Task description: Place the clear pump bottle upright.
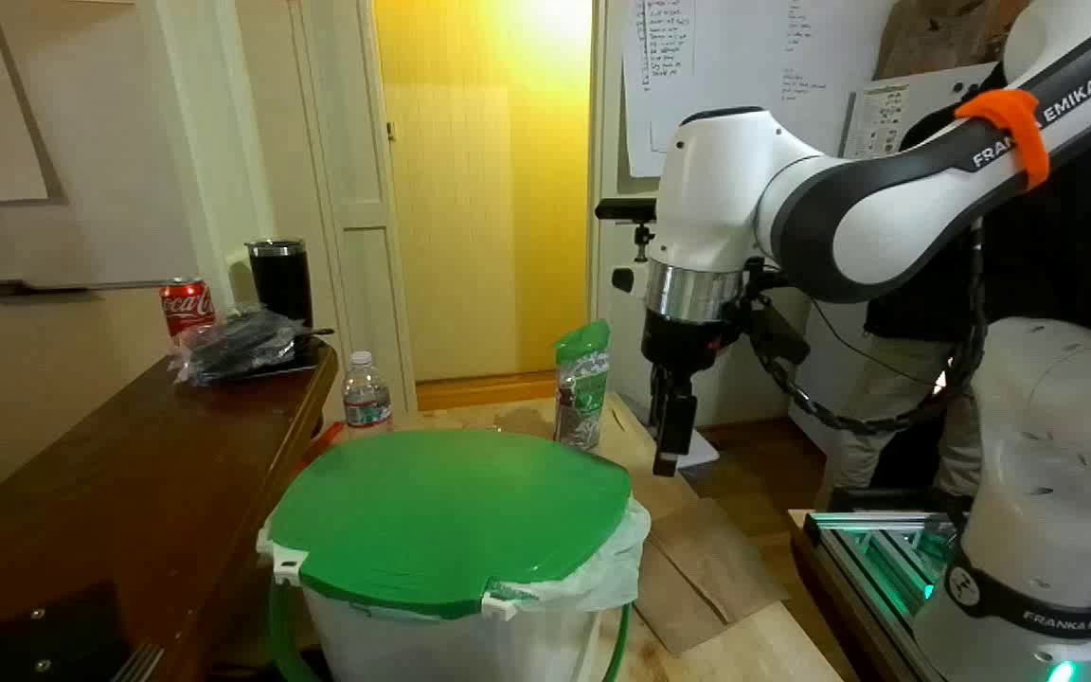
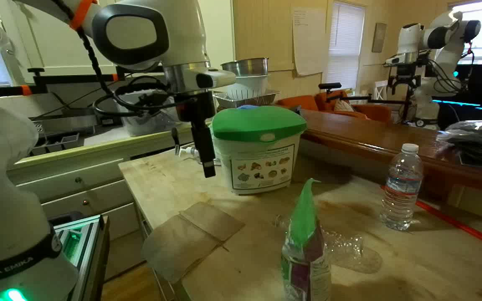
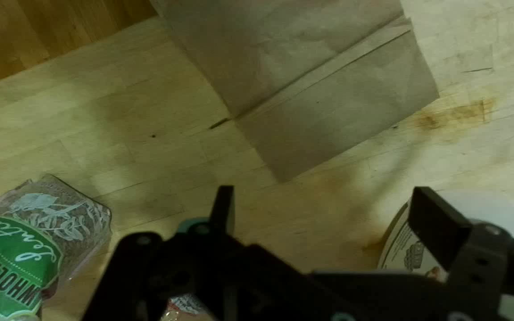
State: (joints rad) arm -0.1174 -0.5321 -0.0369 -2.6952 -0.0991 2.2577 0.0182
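A clear bottle with a white pump head [image 2: 188, 151] lies on its side on the wooden table in an exterior view, beside the green-lidded bin. Its body is mostly hidden by my gripper finger and the bin. It does not show in the wrist view or in the view where the bin stands in front. My gripper [image 3: 324, 191] points down above the table, with its fingers wide apart and nothing between them. In both exterior views the gripper [image 1: 667, 459] hangs near the bin, apart from the table; in an exterior view it is in front of the pump bottle.
A white bin [image 2: 262, 167] with a green lid [image 1: 456, 521] stands on the table. A brown paper bag [image 3: 328, 89] lies flat. A lentil bag [image 2: 306, 259] stands near a lying clear bottle [image 2: 345, 246], an upright water bottle [image 2: 402, 188] and a red strip [image 2: 458, 223].
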